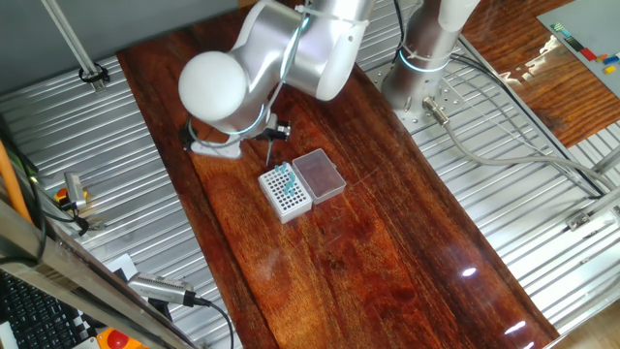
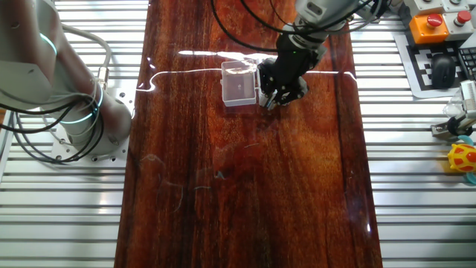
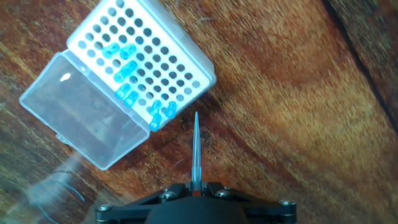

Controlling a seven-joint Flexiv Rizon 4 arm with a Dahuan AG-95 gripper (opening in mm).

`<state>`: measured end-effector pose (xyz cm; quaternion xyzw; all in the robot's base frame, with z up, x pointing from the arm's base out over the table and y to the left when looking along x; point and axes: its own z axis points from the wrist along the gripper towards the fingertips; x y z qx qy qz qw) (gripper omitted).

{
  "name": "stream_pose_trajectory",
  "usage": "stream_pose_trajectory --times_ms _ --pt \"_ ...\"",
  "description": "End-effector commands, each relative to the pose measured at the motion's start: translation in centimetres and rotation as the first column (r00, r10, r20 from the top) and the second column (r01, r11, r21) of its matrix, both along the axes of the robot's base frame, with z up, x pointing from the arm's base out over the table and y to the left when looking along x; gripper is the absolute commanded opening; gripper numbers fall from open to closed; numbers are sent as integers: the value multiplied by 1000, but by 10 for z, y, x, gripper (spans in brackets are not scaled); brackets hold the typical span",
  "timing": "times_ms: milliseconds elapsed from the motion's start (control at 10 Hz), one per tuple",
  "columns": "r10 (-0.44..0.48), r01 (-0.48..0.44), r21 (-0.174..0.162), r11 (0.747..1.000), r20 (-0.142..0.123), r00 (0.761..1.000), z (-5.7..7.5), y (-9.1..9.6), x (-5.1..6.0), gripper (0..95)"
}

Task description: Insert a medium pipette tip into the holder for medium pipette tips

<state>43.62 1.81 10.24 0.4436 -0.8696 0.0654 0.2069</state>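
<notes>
The holder is a white square box with a grid of dark holes, several filled with blue tips, and a clear lid hinged open beside it. It also shows in one fixed view and, mostly behind the hand, in the other fixed view. My gripper is shut on the medium pipette tip, a thin pale tapered tip that points away from the hand. Its point hangs just off the holder's near corner, over bare wood. In one fixed view the tip hangs above the table, left of the holder.
The dark wooden table top runs between ribbed metal surfaces. The arm's base stands at the back right. A white bracket is fixed to the arm's hand, left of the holder. Cables run along the right.
</notes>
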Motion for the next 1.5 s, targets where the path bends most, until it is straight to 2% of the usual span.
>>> stream_pose_trajectory --times_ms 100,1500 --pt "13 -13 -11 1000 -5 1000 -3 5 2 0" --pt "59 -60 -58 996 -17 998 -12 17 7 0"
